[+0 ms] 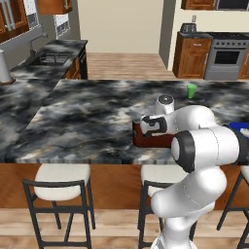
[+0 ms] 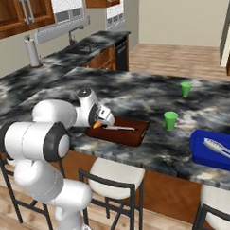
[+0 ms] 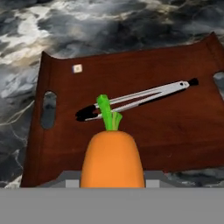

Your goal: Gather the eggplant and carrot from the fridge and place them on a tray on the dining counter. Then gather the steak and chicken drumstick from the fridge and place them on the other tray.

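The carrot (image 3: pixel 113 158) sits at the bottom centre of the hand view, held in the pincer (image 2: pixel 99 121), whose jaws are closed on its orange body. Its long axis runs up the frame, green tip (image 3: pixel 106 111) uppermost and leaning slightly left, pointing out over the tray (image 3: pixel 175 127). In the right base view the carrot shows as an orange spot at the pincer, at the near left end of the tray, a little left of the frame's centre.

The reddish-brown wooden tray lies on the worktop (image 1: pixel 87 116), a black-and-grey marbled stone top on a brown wood base. A pair of metal tongs (image 3: pixel 140 98) with dark tips lies on the tray, slanting from lower left to upper right.

To the right in the right base view stand two green cups (image 2: pixel 171 120), and the other tray (image 2: pixel 204 153), bright blue, sits at the right edge. Stools (image 1: pixel 61 187) stand along the worktop's near side. Behind are wooden cabinets, a sink (image 1: pixel 48 57) at upper left and a stove (image 1: pixel 224 58) at upper right of the left base view.
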